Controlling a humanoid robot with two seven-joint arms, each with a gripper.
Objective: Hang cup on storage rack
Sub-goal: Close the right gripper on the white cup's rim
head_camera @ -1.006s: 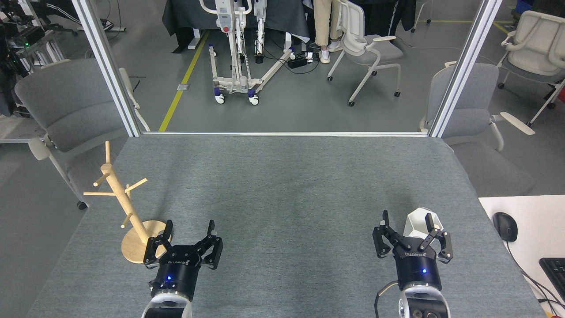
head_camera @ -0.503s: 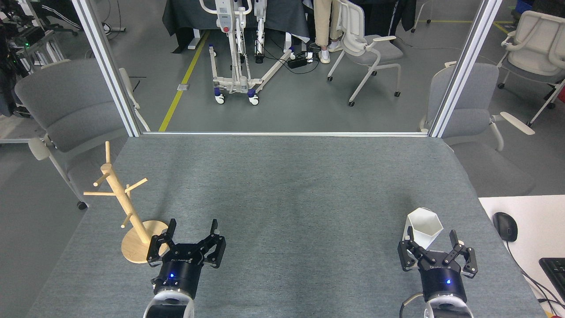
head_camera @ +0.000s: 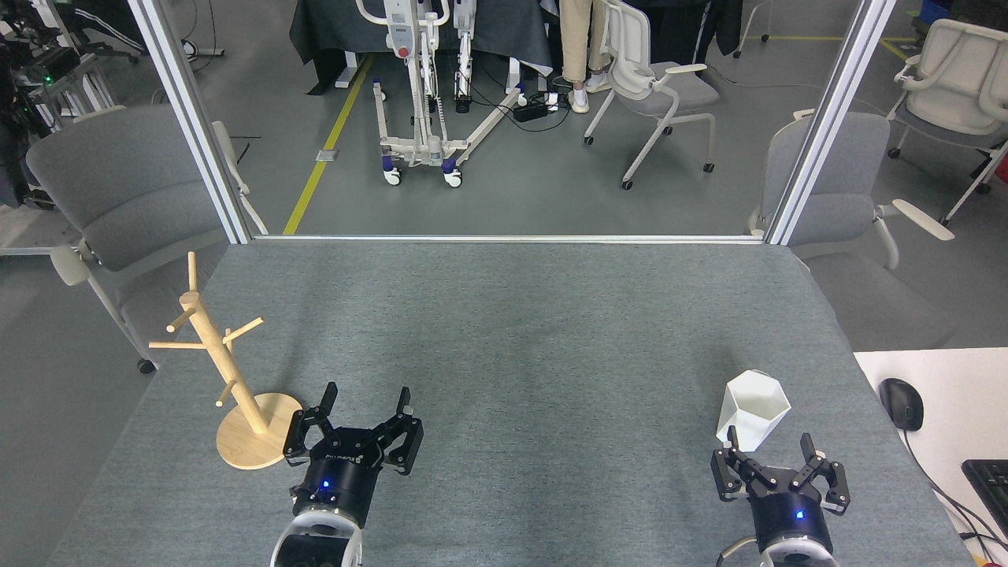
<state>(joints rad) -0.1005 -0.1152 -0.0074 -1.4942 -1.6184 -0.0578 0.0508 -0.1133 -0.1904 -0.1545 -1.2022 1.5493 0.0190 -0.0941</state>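
Note:
The white faceted cup [head_camera: 753, 408] stands upright on the grey table near its right front, hexagonal rim facing up. Just in front of it my right gripper [head_camera: 769, 440] is open, fingers spread, with nothing between them and its tips close to the cup's base. The wooden storage rack [head_camera: 221, 357], a slanted post with thin pegs on a round disc base, stands at the left front. My left gripper [head_camera: 368, 393] is open beside the rack's base, to its right, holding nothing.
The grey table [head_camera: 512, 331] has metal frame posts [head_camera: 193, 118] at its far corners. A white desk with a black mouse [head_camera: 901, 403] and keyboard [head_camera: 989, 482] adjoins at the right. Grey chairs flank the table; a person's legs [head_camera: 579, 55] stand far back.
My right gripper came down and moved to the right, in front of the cup, which still stands free on the table. My left gripper shifted a little to the right, away from the rack's base.

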